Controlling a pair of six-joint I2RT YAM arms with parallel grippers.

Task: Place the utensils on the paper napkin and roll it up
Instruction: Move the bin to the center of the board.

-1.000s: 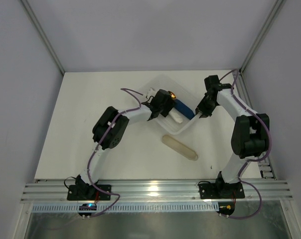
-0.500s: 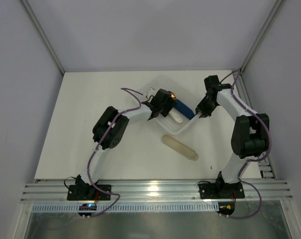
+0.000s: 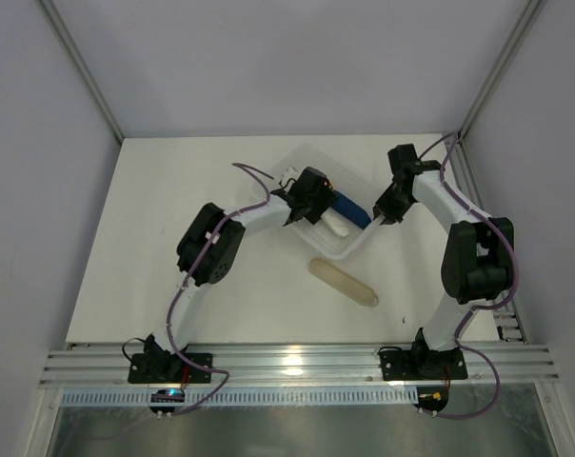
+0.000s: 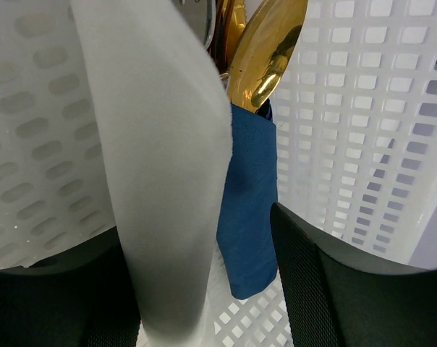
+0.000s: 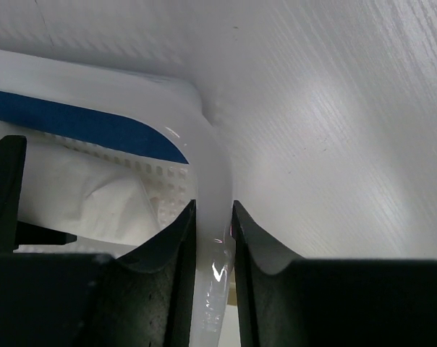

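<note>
Tray (image 3: 337, 253), white perforated plastic, stands on the white table (image 3: 173, 190) at mid-width, between the 2 arms.

Contents of tray:
- 1 paper napkin (image 4: 160, 166), white, in a loose roll, lying along the tray floor.
- 1 blue napkin bundle (image 4: 251, 210), just right of the white roll and touching it, with gold cutlery (image 4: 269, 50) sticking out of its far end.

Outside tray: 1 beige oblong sleeve (image 3: 343, 283), flat on the table just near of the tray and apart from it.

Left gripper (image 3: 322, 208): reaches down into the tray. Its 2 black fingers (image 4: 52, 296) stand wide apart with the white roll and the blue bundle both between them. The roll lies against the left finger. Whether the fingers press on anything cannot be told.

Right gripper (image 5: 213, 224): at the tray's right side, fingers clamped on the tray's rim just beside a rounded corner, 1 finger inside the wall and 1 outside.
</note>
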